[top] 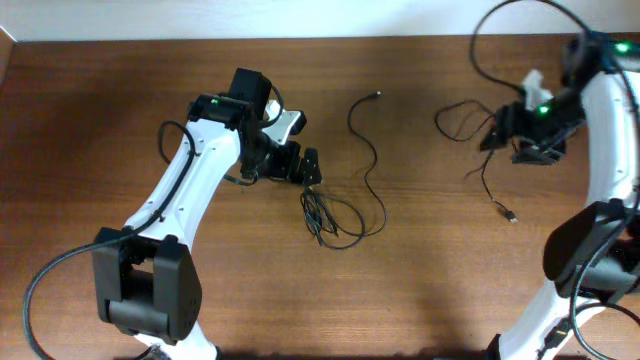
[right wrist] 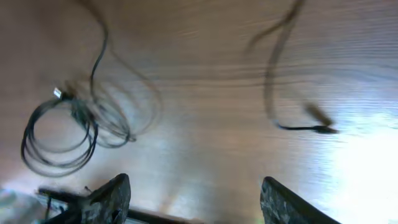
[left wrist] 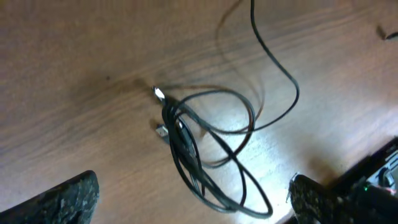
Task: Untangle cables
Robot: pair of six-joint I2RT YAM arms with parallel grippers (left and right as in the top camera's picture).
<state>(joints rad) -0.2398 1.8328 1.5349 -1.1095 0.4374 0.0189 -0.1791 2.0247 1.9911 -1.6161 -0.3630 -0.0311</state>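
A tangled coil of thin black cable (top: 325,215) lies at the table's middle, with a long strand (top: 368,150) curving up to a plug at the back. My left gripper (top: 308,168) is open just behind the coil. In the left wrist view the coil (left wrist: 205,149) lies on the wood, reaching between the spread fingers (left wrist: 194,182), with small plugs at its top. Another cable (top: 462,118) loops by my right gripper (top: 497,132), its plug end (top: 510,213) in front. In the right wrist view the fingers (right wrist: 196,182) are open and empty; a blurred strand with a plug (right wrist: 317,129) lies ahead, the coil (right wrist: 62,137) at left.
The brown wooden table (top: 120,100) ends at a pale wall along the back edge. The left arm's base (top: 145,285) stands at the front left, the right arm's base (top: 590,260) at the front right. Thick black robot wires arch over the back right corner (top: 500,15).
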